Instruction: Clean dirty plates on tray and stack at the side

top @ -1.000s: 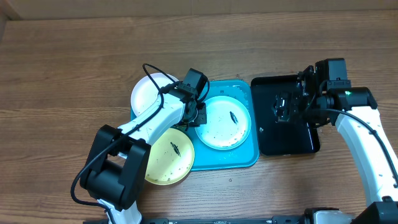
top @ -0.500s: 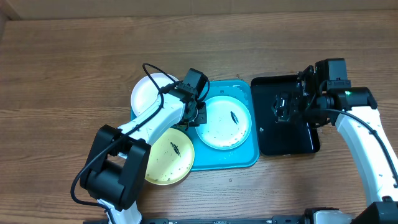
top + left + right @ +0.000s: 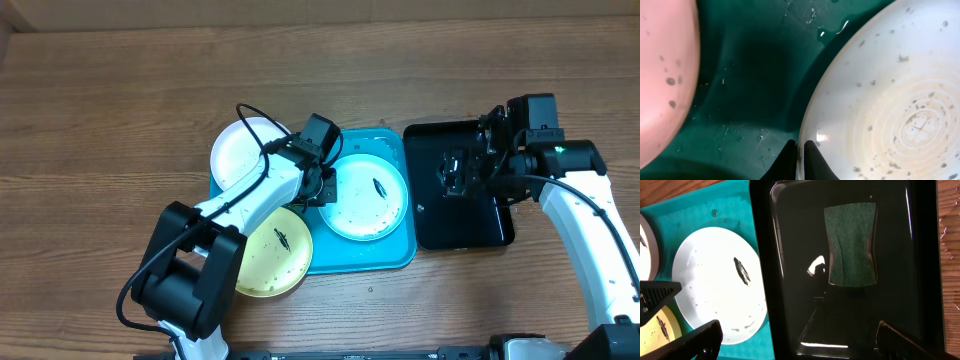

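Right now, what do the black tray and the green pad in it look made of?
Black tray: probably plastic, glossy; it shows sharp glare and reflections. Green pad: likely fibrous scouring material, matte, with a coarse, rough-looking surface.

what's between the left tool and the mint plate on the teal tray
Nothing visible. The left tool is at the rim of the mint plate, one fingertip on each side of the edge, above the teal tray.
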{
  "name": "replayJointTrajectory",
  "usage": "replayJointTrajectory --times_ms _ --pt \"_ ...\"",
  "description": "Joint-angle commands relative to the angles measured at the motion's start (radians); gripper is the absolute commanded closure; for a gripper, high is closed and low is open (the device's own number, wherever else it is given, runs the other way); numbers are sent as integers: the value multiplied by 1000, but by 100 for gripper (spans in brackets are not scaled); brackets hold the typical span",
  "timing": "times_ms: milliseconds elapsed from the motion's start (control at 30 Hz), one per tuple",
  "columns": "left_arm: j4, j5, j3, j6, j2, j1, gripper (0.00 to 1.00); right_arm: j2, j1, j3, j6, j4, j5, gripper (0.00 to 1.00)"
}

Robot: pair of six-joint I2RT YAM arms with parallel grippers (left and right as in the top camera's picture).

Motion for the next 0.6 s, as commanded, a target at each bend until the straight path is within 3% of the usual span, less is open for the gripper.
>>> replayJointTrajectory --times_ms 0,567 --pt "3 -33 -10 19 9 -16 91 3 5 24 -7 6 -8 0" --pt "5 -32 -11 19 9 -17 90 3 5 24 -8 47 -36 0"
